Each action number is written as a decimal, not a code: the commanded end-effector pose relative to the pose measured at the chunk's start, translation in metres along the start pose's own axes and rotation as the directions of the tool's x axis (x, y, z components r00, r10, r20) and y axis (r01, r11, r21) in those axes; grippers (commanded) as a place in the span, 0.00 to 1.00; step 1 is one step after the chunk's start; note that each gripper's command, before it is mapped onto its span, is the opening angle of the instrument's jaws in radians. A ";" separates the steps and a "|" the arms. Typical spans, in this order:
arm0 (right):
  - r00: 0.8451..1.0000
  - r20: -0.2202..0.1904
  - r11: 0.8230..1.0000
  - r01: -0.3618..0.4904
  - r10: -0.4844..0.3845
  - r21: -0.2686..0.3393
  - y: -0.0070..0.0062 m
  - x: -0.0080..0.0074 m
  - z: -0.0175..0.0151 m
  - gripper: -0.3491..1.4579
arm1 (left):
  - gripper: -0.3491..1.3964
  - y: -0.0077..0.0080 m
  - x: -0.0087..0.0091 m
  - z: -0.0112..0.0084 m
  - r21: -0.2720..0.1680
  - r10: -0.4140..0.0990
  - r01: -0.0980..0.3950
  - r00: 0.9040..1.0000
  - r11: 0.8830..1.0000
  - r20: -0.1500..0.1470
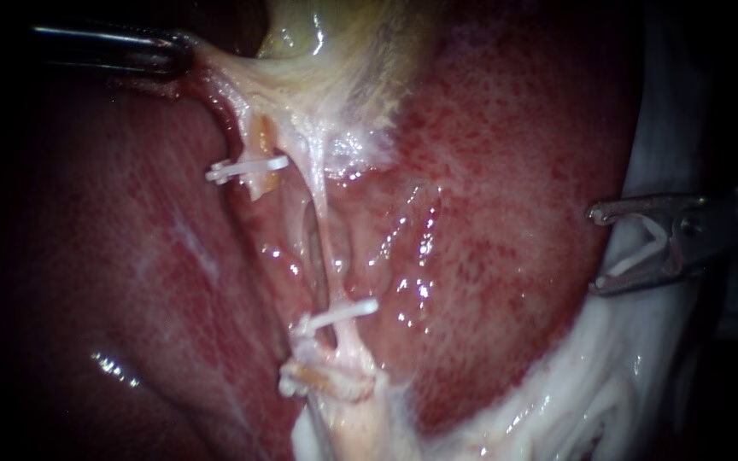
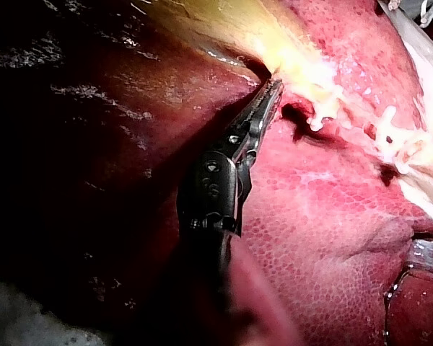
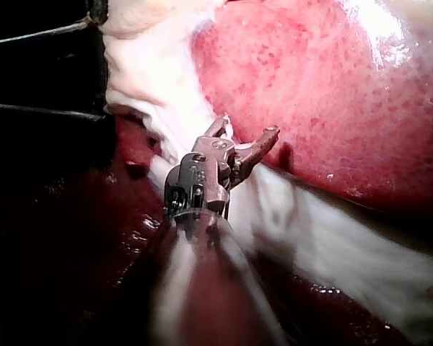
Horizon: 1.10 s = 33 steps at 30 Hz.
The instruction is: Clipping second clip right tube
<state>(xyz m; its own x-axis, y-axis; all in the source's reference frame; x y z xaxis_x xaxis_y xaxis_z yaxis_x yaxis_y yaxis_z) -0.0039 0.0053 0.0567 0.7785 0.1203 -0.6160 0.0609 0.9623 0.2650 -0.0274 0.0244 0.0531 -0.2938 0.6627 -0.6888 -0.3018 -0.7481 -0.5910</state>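
My left instrument (image 1: 183, 53) comes in at the upper left, its jaws shut on pale gallbladder tissue (image 1: 318, 77) and holding it taut; the left wrist view shows the same hold (image 2: 274, 86). The thin right tube (image 1: 328, 248) runs down from there and carries one white clip (image 1: 343, 312) low on it. The left tube (image 1: 260, 141) is parted, with a clip (image 1: 248, 168) on its upper stump and another (image 1: 294, 382) on the lower stump. My right instrument (image 1: 594, 248) stands far to the right, off the tubes, its wide jaws holding a white clip (image 1: 638, 254). It also shows in the right wrist view (image 3: 247, 128).
Red liver (image 1: 514, 171) lies behind and on both sides of the tubes. White tissue or gauze (image 1: 608, 384) lines the liver's right and lower edge under my right instrument. The lower left is dark liver surface.
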 end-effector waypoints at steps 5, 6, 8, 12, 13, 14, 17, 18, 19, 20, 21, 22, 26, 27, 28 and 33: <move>0.998 -0.060 0.997 -0.002 0.007 0.079 -0.0002 0.0007 -0.0003 0.45 | 0.00 0.0003 0.0003 -0.0002 0.002 -0.001 0.001 1.000 1.000 0.000; 0.996 -0.090 0.997 0.002 0.005 0.080 -0.0002 0.0011 -0.0003 0.45 | 0.00 0.0003 0.0003 -0.0002 0.002 -0.001 0.001 1.000 1.000 0.000; 0.990 -0.139 0.995 -0.026 0.040 0.098 -0.0006 0.0022 -0.0001 0.45 | 0.00 0.0003 0.0003 -0.0002 0.002 -0.001 0.001 1.000 1.000 0.000; 0.970 -0.217 0.987 -0.076 0.106 0.145 -0.0017 0.0055 0.0008 0.45 | 0.00 0.0004 0.0003 -0.0003 0.002 -0.001 0.001 1.000 1.000 0.000; 0.967 -0.225 0.984 -0.089 0.123 0.153 -0.0019 0.0060 0.0009 0.45 | 0.00 0.0004 0.0003 -0.0003 0.002 -0.001 0.001 1.000 1.000 0.000; 0.959 -0.246 0.981 -0.105 0.143 0.162 -0.0022 0.0071 0.0013 0.45 | 0.00 0.0004 0.0003 -0.0003 0.002 -0.001 0.001 1.000 1.000 0.000; 0.937 -0.289 0.972 -0.145 0.195 0.186 -0.0027 0.0097 0.0023 0.45 | 0.00 0.0006 0.0003 -0.0003 0.003 -0.001 0.001 1.000 1.000 0.000; 0.930 -0.298 0.968 -0.160 0.214 0.195 -0.0027 0.0104 0.0026 0.45 | 0.00 0.0006 0.0003 -0.0003 0.003 -0.001 0.001 1.000 1.000 0.000; 0.920 -0.305 0.960 -0.187 0.245 0.207 -0.0028 0.0111 0.0030 0.45 | 0.00 0.0006 0.0003 -0.0004 0.003 -0.001 0.001 1.000 1.000 0.000; 0.910 -0.315 0.954 -0.207 0.270 0.219 -0.0028 0.0119 0.0034 0.46 | 0.00 0.0006 0.0003 -0.0004 0.003 -0.001 0.001 1.000 1.000 0.000; 0.904 -0.321 0.949 -0.218 0.284 0.226 -0.0028 0.0124 0.0038 0.46 | 0.00 0.0006 0.0004 -0.0003 0.003 -0.001 0.001 1.000 1.000 0.000; 0.897 -0.326 0.945 -0.230 0.298 0.233 -0.0028 0.0129 0.0043 0.46 | 0.00 0.0006 0.0004 -0.0003 0.004 -0.001 0.001 1.000 1.000 0.000; 0.880 -0.316 0.925 -0.283 0.355 0.254 -0.0027 0.0145 0.0068 0.46 | 0.00 0.0007 0.0004 -0.0002 0.005 -0.002 0.002 1.000 1.000 0.000; 0.877 -0.313 0.922 -0.293 0.365 0.255 -0.0027 0.0147 0.0075 0.46 | 0.00 0.0007 0.0005 -0.0002 0.005 -0.002 0.002 1.000 1.000 0.000; 0.874 -0.310 0.918 -0.302 0.375 0.258 -0.0026 0.0148 0.0082 0.46 | 0.00 0.0008 0.0005 -0.0001 0.005 -0.002 0.002 1.000 1.000 0.000; 0.839 -0.287 0.875 -0.378 0.461 0.301 -0.0023 0.0148 0.0119 0.46 | 0.00 0.0009 0.0006 -0.0001 0.007 -0.003 0.003 1.000 1.000 0.000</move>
<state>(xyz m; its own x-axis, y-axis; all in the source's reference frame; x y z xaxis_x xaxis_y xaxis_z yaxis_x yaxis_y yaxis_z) 0.0151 0.0019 0.0561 0.5010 0.6241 -0.5996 -0.0567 0.7150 0.6968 -0.0278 0.0240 0.0522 -0.2927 0.6644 -0.6877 -0.3087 -0.7464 -0.5897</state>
